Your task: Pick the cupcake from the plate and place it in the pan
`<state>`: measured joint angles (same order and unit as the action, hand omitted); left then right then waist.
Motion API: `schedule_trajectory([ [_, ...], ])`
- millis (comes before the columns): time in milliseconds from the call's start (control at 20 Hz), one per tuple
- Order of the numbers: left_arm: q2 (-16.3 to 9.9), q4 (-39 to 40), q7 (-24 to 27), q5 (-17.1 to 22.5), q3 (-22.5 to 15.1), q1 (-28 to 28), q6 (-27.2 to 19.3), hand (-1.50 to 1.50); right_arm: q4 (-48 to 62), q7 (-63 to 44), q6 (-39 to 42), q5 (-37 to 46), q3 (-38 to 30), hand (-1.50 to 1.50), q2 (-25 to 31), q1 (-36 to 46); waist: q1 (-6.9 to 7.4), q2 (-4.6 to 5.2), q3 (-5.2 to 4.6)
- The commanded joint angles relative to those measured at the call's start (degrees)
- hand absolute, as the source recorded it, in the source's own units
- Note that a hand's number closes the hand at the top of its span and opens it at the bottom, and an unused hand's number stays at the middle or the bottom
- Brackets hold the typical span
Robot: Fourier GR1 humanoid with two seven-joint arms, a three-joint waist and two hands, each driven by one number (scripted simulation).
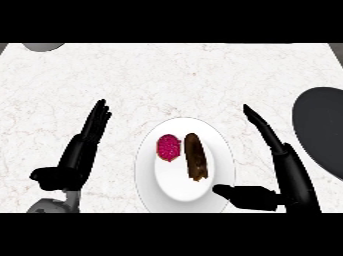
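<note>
Hovering at the lower edge of the frame, both my hands are empty. My right hand (pixel 283 165) sits lower right, fingers straight and extended upward, thumb stuck out toward the plate's lower right rim. My left hand (pixel 76 150) sits lower left, fingers likewise straight and relaxed, well apart from the plate; it looks to be resting.

Plate (pixel 220 177): white, centre-low in the frame, between the two hands. On it, the cupcake (pixel 169 148), pink-red top, lies left of centre. Just beside it to the right lies a long brown item (pixel 195 157), possibly a pastry; cannot tell whether the two touch.

Pan (pixel 329 130): dark and round, at the right edge of the frame, partly cut off, above and right of my right hand.

Grey round object (pixel 44 46) at the upper left, only partly in view; unidentified.

Judgement: step in hand is the approach, grasp not yet made. Next move calls for my right hand to cross over the brown item, or come round it, and curl on the cupcake without nudging its neighbour, then carry rightward to the pan.
</note>
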<state>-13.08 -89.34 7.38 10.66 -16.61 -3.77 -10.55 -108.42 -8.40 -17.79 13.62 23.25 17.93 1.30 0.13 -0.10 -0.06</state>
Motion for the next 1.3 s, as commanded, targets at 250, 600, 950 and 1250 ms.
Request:
schedule_trajectory([
  [250, -0.2, 0.7, -1.4, 0.0, 1.8, -2.3, 1.0, 0.0, 4.8, -26.1, 13.2, 9.1, 7.7, -1.5, -0.5, 17.6, 0.86, 0.13, -0.09],
  [600, 2.3, 1.0, 2.3, -2.6, -0.9, 1.6, 0.3, 0.0, 19.2, -31.9, 22.5, 11.4, 12.8, -1.5, -7.3, 27.8, 1.02, 0.22, 0.0],
  [950, 2.5, -1.7, -0.7, -3.1, 1.1, 1.9, 1.3, 0.0, 27.5, -32.1, 24.6, 17.7, 13.3, -1.5, -14.4, 27.6, 0.29, 0.11, 0.05],
  [1250, 2.1, -0.8, 1.0, -2.6, 5.2, 2.5, 5.3, 0.0, 26.8, -30.9, 27.0, 21.7, 9.5, -1.5, -16.3, 24.1, 0.07, 0.08, 0.05],
])
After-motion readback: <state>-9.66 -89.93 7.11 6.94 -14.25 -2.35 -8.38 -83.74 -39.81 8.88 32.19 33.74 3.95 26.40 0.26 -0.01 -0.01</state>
